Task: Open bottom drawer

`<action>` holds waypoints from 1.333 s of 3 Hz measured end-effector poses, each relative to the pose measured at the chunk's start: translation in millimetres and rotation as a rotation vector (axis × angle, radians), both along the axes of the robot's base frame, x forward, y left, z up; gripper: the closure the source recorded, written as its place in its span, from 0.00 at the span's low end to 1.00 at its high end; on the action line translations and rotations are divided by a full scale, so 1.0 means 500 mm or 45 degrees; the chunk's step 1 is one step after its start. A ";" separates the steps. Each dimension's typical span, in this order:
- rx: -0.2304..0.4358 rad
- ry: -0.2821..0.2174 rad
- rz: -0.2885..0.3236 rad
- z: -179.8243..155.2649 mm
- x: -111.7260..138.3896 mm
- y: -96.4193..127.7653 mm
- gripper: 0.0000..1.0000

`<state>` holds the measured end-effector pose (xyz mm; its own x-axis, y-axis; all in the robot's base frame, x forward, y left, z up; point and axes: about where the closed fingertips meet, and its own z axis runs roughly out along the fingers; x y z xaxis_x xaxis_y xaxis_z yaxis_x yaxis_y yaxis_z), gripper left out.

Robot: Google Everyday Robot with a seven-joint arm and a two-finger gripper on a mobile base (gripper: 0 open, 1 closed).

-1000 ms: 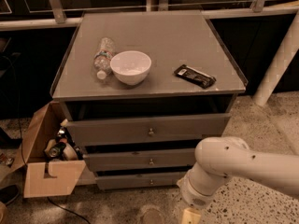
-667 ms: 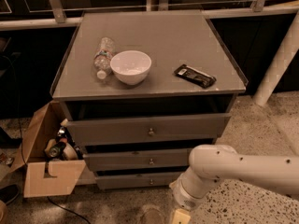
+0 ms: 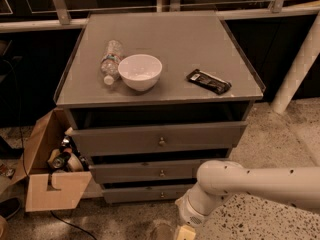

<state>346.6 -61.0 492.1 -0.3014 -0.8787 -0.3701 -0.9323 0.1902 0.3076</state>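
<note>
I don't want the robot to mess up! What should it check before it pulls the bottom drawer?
1. Bottom drawer found, lowest of the three: ok.
2. Its knob in plain sight, nothing covering it: ok.
3. Gripper on the knob: not ok. It is at the picture's bottom edge, lower than the knob and to its right, not touching it.
4. Cardboard box out of the drawer's path: looks ok; it sits left of the cabinet.
5. Things on top steady: cannot tell. The bottle lies on its side next to the bowl, so pull gently.
</note>
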 end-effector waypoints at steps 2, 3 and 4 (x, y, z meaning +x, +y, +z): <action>-0.047 0.071 0.006 -0.092 -0.043 0.026 0.00; -0.120 0.095 -0.018 -0.169 -0.047 0.048 0.00; -0.161 0.145 -0.058 -0.230 -0.048 0.050 0.00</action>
<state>322.6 -36.0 377.3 -0.3754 -0.9007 -0.2186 -0.8824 0.2751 0.3817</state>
